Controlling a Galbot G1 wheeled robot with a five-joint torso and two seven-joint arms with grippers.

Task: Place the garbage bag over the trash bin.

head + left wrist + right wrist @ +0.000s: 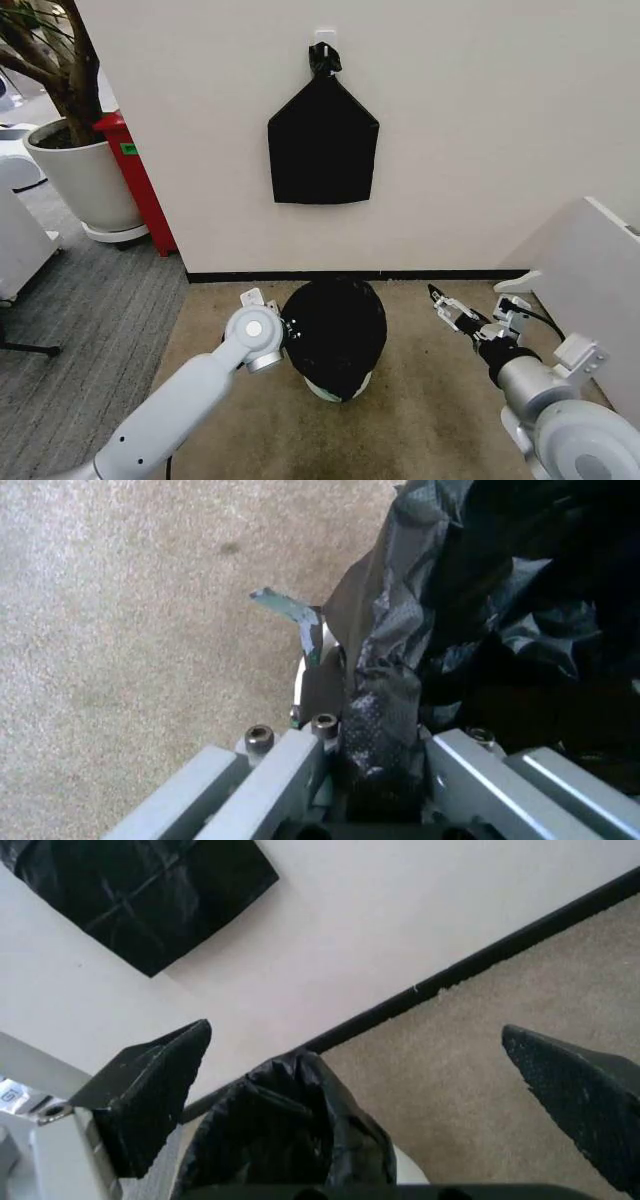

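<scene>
Glossy black plastic is covering nearly the whole trash bin [327, 388] right now, so all we're seeing of the cream-white bucket in the head view is a thin sliver of wall peeking out low at the front. The garbage bag [336, 335] is lining it with its mouth open and its edge folded over the rim, sitting on the tan carpet [420, 420] just in front of the wall's black baseboard [440, 274]. The bin is standing upright, long axis vertical, mouth facing up, though we can't actually make out the rim itself under the bag.

Our left gripper [283, 328] is pressing against the bag's left side. In the left wrist view its jaws are pinching a bunched fold of the garbage bag [385, 705] between them, with a bit of pale bin wall [312, 682] and a scrap of bluish tape [285, 607] showing beside it. Most of that view's far side is just dark crinkles, hard to read.

Our right gripper [443, 304] is hovering well apart to the bin's right, fingers [150, 1087] spread wide and holding nothing. From the right wrist view the bagged bin is sitting between those fingers, partly cut off.

Up on the wall, a flat house-shaped black bag [322, 145] is hanging from a white hook [324, 38]. A potted plant [85, 185] is standing off to the left.
</scene>
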